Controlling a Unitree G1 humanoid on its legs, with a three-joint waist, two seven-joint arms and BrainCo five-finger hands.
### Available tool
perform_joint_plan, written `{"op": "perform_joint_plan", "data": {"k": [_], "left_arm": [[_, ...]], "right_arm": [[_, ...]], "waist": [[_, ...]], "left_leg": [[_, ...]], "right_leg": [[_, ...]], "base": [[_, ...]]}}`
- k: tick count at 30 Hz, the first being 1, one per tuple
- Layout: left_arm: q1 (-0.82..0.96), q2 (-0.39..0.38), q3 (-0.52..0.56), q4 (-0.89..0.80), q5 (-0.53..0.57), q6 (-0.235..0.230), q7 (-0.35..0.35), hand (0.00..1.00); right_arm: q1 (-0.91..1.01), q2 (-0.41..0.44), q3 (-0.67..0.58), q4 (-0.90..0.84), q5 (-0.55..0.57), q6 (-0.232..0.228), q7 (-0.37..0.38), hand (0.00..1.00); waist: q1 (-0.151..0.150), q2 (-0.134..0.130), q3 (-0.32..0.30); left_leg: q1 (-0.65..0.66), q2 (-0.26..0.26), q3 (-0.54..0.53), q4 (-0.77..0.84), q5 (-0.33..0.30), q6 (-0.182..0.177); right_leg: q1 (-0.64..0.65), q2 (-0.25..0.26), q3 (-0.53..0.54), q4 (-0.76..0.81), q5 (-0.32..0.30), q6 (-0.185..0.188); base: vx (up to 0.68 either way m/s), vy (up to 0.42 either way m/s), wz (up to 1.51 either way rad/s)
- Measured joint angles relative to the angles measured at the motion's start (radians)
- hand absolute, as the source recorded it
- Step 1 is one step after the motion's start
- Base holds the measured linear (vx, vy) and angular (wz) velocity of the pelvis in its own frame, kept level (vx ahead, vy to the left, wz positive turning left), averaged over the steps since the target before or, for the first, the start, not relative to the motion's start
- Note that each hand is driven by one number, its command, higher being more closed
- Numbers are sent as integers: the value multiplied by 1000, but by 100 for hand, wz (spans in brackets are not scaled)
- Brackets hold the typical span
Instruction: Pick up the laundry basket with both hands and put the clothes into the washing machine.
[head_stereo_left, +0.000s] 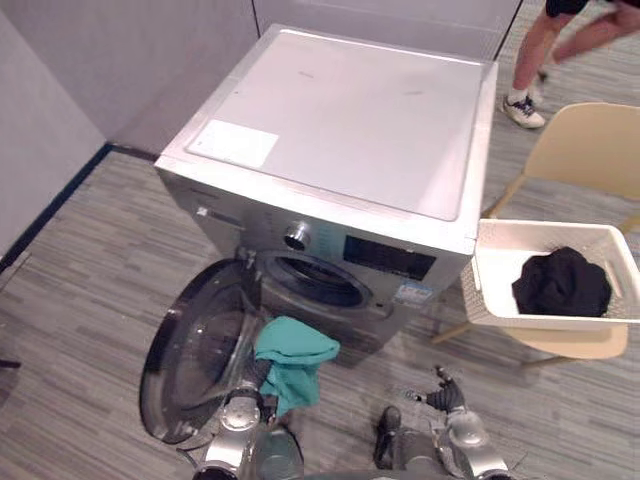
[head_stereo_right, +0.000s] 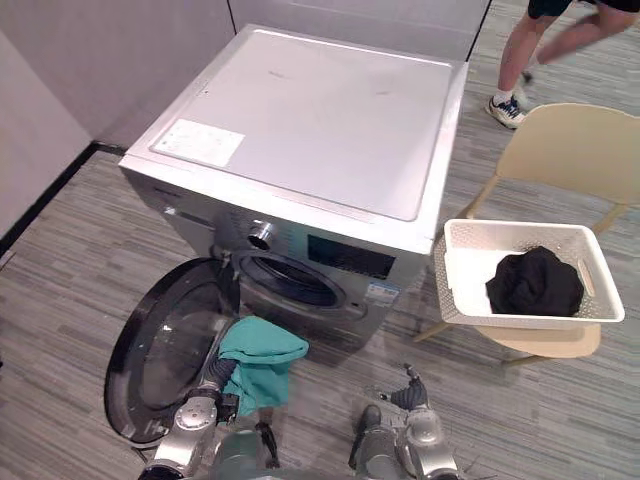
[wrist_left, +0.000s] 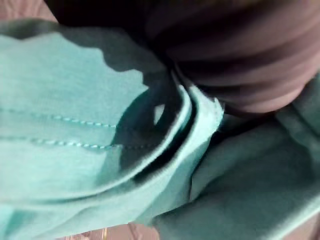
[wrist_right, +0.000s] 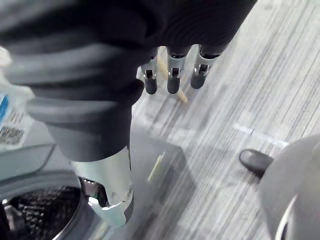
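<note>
Left hand (wrist_left: 240, 65) and right hand (wrist_right: 150, 45) both reach forward, right fingers (wrist_right: 173, 82) loosely straight.

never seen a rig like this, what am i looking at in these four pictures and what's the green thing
This is a humanoid robot doing laundry. The two wide pictures come from the camera in its head, looking down; the two close ones from cameras on its wrists. Before it stands a washing machine with its round door swung open. A teal garment hangs over the left hand, in front of the drum opening. The right hand is low, open and empty. To the robot's right a white laundry basket sits on a beige chair, with a black garment in it. A person's legs show behind.
</note>
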Motion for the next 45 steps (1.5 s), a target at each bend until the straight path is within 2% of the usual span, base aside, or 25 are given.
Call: {"op": "perform_joint_plan", "data": {"k": [1,2,3,4,5,6,7,8,9,12,15,18,22,24,28,30,33,38,45], "left_arm": [[0,-4,0,1,0,1,0,100],[-5,-12,0,-3,0,0,1,100],[-12,-12,0,-5,-1,0,4,100],[-15,-12,0,-6,-1,0,6,100],[-24,-12,-2,-7,-2,0,16,100],[-30,-1,-3,-7,-11,-3,22,100],[-40,9,-3,-5,-13,-1,24,100],[-60,24,-8,-5,-19,-1,26,100],[-77,25,-9,-6,-20,-1,30,100],[-89,28,-14,-10,-20,-1,45,100],[-89,36,-4,-47,-27,-2,73,100],[-97,35,17,-115,-70,-7,107,100],[-135,10,52,-190,-151,-17,158,100],[-183,-7,56,-243,-181,-27,194,100],[-262,-19,57,-311,-186,-29,229,100],[-341,-26,54,-356,-185,-28,254,100],[-459,-21,54,-369,-183,-26,280,100],[-651,32,55,-369,-150,-13,333,100],[-987,238,37,-366,-121,9,419,100]], "right_arm": [[-1,0,-2,0,0,0,-5,0],[-12,-7,-29,-1,0,-1,-19,0],[-21,-8,-45,-1,0,-1,-25,0],[-27,-9,-52,-1,0,-1,-26,0],[-34,-10,-59,0,0,-2,-26,0],[-41,-10,-60,4,-1,-2,-27,0],[-42,-3,-60,3,-1,-1,-28,0],[-39,8,-59,-1,-1,-4,-30,0],[-31,8,-59,0,-1,-2,-38,0],[-44,-1,-62,0,0,-1,-44,0],[-79,0,-61,-7,15,-2,-53,0],[-78,2,-62,-60,42,-2,-68,0],[-80,5,-62,-161,69,-3,-110,0],[-103,18,-68,-227,80,-5,-135,0],[-138,50,-82,-345,103,-14,-175,0],[-159,66,-102,-409,120,-19,-188,0],[-170,71,-126,-486,128,-36,-214,0],[-169,67,-151,-596,136,-74,-219,0],[-168,79,-159,-661,136,-134,-218,0]], "waist": [[4,-8,6],[14,-12,11],[11,-3,16],[12,2,16],[12,17,20],[14,23,25],[13,11,31],[5,-16,39],[3,-28,49],[6,-30,84],[-4,-25,140],[-11,-32,181],[5,-39,218],[17,-47,232],[21,-64,265],[21,-71,280],[19,-79,290],[11,-85,293],[-25,-102,296]], "left_leg": [[-27,-7,-29,34,-12,-7],[-31,-59,-106,-19,-46,9],[-30,-92,-163,-94,-51,17],[-29,-108,-184,-141,-51,17],[-10,-125,-205,-252,-35,12],[-4,-126,-187,-265,-30,47],[-4,-132,-173,-258,-32,47],[-19,-146,-155,-244,-48,65],[-38,-158,-141,-216,-64,77],[-70,-170,-102,-123,-118,97],[-134,-172,-80,27,-202,122],[-235,-174,-95,151,-251,133],[-407,-170,-144,337,-312,134],[-563,-160,-181,474,-347,130],[-751,-145,-209,625,-369,123],[-887,-129,-213,720,-378,124],[-1023,-117,-228,821,-389,115],[-1179,-96,-252,916,-389,112],[-1273,-81,-266,938,-375,91]], "right_leg": [[6,-3,14,0,0,0],[6,-11,50,4,0,0],[4,-9,77,4,0,0],[-1,-6,93,5,1,2],[-10,9,123,11,-2,12],[-24,15,152,35,-15,30],[-34,10,157,51,-19,35],[-65,-12,166,84,-35,53],[-93,-28,182,116,-47,64],[-150,-56,219,202,-74,81],[-227,-85,244,348,-131,104],[-323,-111,238,484,-187,114],[-471,-139,217,683,-280,107],[-602,-157,201,832,-340,93],[-780,-166,205,1003,-395,77],[-918,-167,226,1115,-422,67],[-1064,-162,250,1228,-444,52],[-1224,-142,265,1333,-457,45],[-1326,-122,263,1364,-446,25]], "base": [[163,-121,-67],[132,-17,-81],[126,58,-85],[125,109,-83],[151,166,-88],[132,164,-80],[110,134,-46],[91,128,-21],[76,130,-17],[36,173,-39],[-30,146,-22],[-80,56,21],[-119,-12,33],[-143,-50,37],[-111,-59,16],[-109,-55,3],[-120,-71,-6],[-113,-90,-9],[-18,-58,-7]]}}
